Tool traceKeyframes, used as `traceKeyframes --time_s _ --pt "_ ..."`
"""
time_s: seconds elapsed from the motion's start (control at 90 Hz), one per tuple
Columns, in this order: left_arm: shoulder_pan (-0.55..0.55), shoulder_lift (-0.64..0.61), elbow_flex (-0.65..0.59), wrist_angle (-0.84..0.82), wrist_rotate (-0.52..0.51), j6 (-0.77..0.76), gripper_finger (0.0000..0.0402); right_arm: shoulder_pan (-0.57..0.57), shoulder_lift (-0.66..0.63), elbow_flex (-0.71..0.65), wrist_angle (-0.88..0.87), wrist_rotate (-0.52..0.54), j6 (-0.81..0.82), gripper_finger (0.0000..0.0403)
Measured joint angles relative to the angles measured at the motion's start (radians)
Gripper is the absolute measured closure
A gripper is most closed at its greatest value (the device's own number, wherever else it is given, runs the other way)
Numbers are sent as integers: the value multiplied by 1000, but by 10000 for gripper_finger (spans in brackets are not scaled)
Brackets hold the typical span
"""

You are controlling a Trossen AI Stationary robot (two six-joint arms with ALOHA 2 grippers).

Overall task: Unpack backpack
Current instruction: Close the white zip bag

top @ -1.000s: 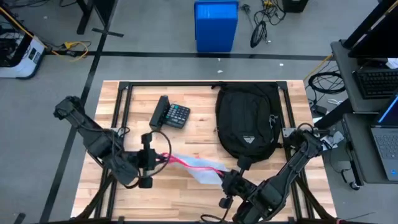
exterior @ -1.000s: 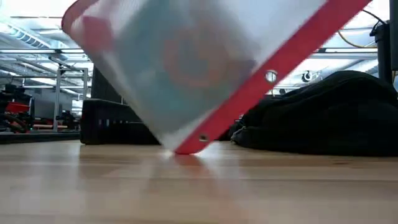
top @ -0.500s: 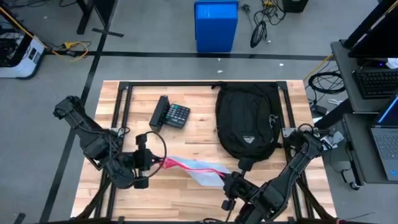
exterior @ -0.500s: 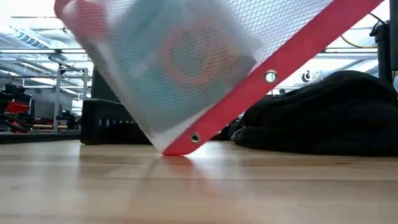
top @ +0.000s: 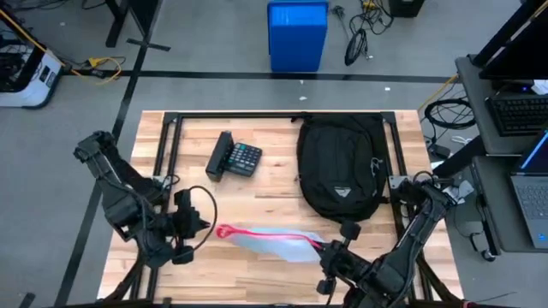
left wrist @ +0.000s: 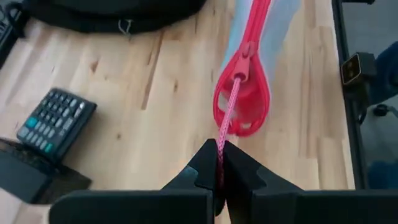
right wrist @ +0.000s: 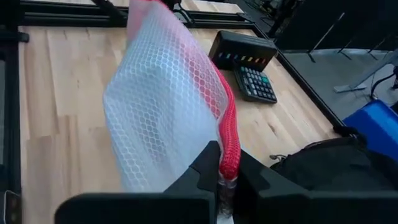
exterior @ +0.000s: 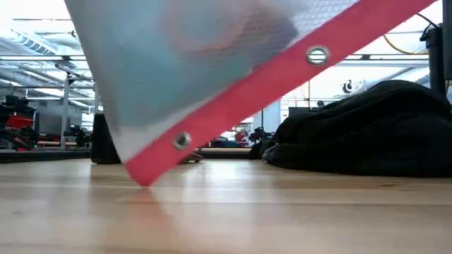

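A: Where's the backpack (top: 341,167)?

B: Flat on the worktop (top: 274,192), toward the far right corner, logo patch up, apart from both arms. Calculator (top: 236,157) well to its left, near the far edge.

A: And the grippers?

B: Left gripper (left wrist: 219,163) pinched tight on the pink zipper cord (left wrist: 227,112) of a mesh pouch (top: 272,240), near the left part of the front edge. Right gripper (right wrist: 227,167) clamped on the pouch's opposite end, at the red zipper tape, near the front edge right of centre. Pouch strung between the two, a lower corner down at the wood in the low view.

A: Handling of the backpack?

B: Probably soft, floppy fabric, slumping rather than holding shape; weight hard to judge, contents hidden. Not fragile, not slippery. Best holds likely a strap, the top loop or a zipper pull, not the broad front panel.

A: The pouch?

B: Light and limp, likely; thin cord, so a firm pinch needed.
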Motion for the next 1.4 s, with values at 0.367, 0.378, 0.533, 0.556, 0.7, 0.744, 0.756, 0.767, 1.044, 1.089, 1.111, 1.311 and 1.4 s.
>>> traceKeyframes --time_s 0.367,0.378,0.533,0.556,0.7,0.744,0.756,0.767,1.044,1.089,1.111,1.311,1.4 --pt "-80 0 0 -17 9 -98 401 3 0 0 -4 -6 -6 403" --pt "-82 0 0 -18 9 -103 401 4 0 0 -4 -6 -7 403" --pt "-112 0 0 -19 11 -120 401 8 0 0 -6 -7 -8 403" --pt "-116 0 0 -19 12 -123 401 8 0 0 -8 -7 -8 403" --pt "-134 0 0 -23 12 -139 401 8 0 0 -12 -7 -8 403" --pt "-140 0 0 -22 11 -140 401 8 0 0 -12 -7 -8 403" --pt "-141 0 0 -22 11 -140 401 8 0 0 -12 -7 -8 403" --pt "-142 0 0 -21 11 -140 401 8 0 0 -12 -7 -8 403" --pt "-155 0 0 -23 11 -150 401 8 0 0 -15 -8 -6 403" --pt "-155 0 0 -23 11 -160 401 8 0 0 -17 -8 -5 403" --pt "-155 0 0 -23 12 -163 401 8 0 0 -18 -8 -5 403" --pt "-172 0 0 -20 19 -166 401 8 0 0 -19 -12 -4 403" --pt "-176 0 -1 -10 18 -165 401 10 0 0 -19 -15 -4 403"
